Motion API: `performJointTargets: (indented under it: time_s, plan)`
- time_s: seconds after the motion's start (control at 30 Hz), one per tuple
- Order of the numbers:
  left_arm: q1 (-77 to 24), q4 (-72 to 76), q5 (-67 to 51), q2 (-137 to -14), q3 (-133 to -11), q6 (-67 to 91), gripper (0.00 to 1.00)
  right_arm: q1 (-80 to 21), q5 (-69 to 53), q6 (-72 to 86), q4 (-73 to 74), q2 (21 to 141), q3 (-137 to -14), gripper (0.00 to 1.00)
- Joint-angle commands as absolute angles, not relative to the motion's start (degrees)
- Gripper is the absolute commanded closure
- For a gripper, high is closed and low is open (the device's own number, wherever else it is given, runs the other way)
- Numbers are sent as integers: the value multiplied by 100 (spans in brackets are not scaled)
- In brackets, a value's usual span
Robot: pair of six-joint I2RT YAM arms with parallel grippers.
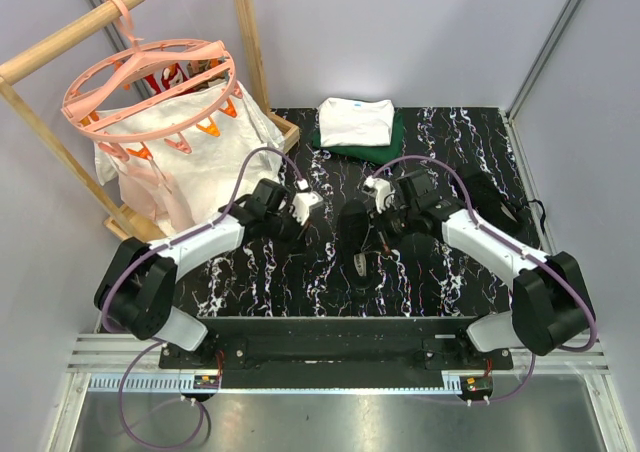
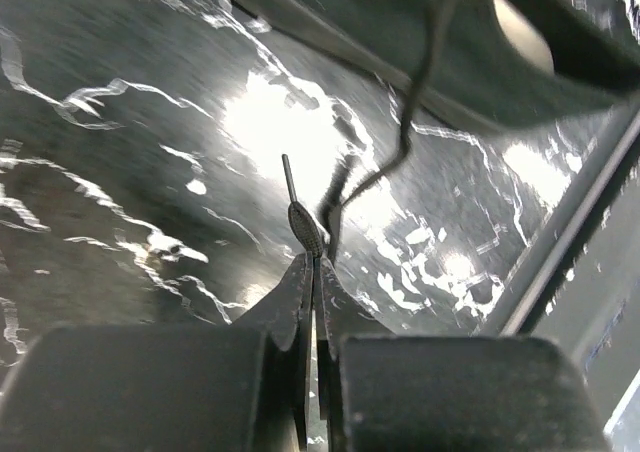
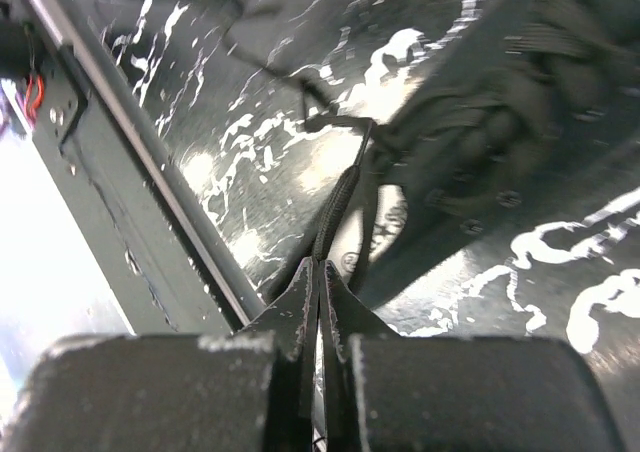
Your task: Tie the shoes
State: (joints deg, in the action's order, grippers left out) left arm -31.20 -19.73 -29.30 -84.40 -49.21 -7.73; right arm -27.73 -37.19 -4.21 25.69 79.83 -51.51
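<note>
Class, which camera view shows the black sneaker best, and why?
Right wrist: the sneaker fills the frame's right side, close enough to see its eyelets. Top external shows it small and dark; left wrist shows only part of its dark side, the opening and a lace.

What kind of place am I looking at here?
Probably a walled-off robot test cell staged for clothing chores: plain grey panel walls, a wooden rack with a pink clip hanger, and folded clothes on a black marbled table.

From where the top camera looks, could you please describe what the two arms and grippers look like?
The left arm and right arm have white links between bulky black joints, each with a purple cable looping alongside. The left gripper and right gripper have dark, tapering fingers.
</note>
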Motion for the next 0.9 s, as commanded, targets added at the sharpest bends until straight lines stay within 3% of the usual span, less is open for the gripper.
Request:
performJointTargets:
  time_s: [0.0, 0.23, 0.27, 0.47, 0.6, 0.87]
  plan:
    - [-3330, -2591, -2753, -8683, -5308, -1431, 100, -2506, -4042, -62, 2417, 7831, -5229, 100]
    - [-3463, -2593, -2540, -8614, -4984, -2425, 96, -2373, -3964, 272, 2417, 7867, -5221, 100]
    - [-3489, -2558, -2566, -8552, -4879, -2530, 86, -2338, -3912, 281, 2408, 7797, -5212, 100]
    - [-3525, -2181, -2514, -7939, -4816, -2164, 56, -2329, -3595, -87, 2408, 7226, -4940, 100]
    - [-3489, -1881, -2233, -7340, -5237, -1724, 28, -2338, -3770, -71, 2294, 7084, -4755, 100]
    - [-3480, -1240, -1934, -7329, -6143, -792, 27, -2329, -3674, -35, 1899, 7101, -4438, 100]
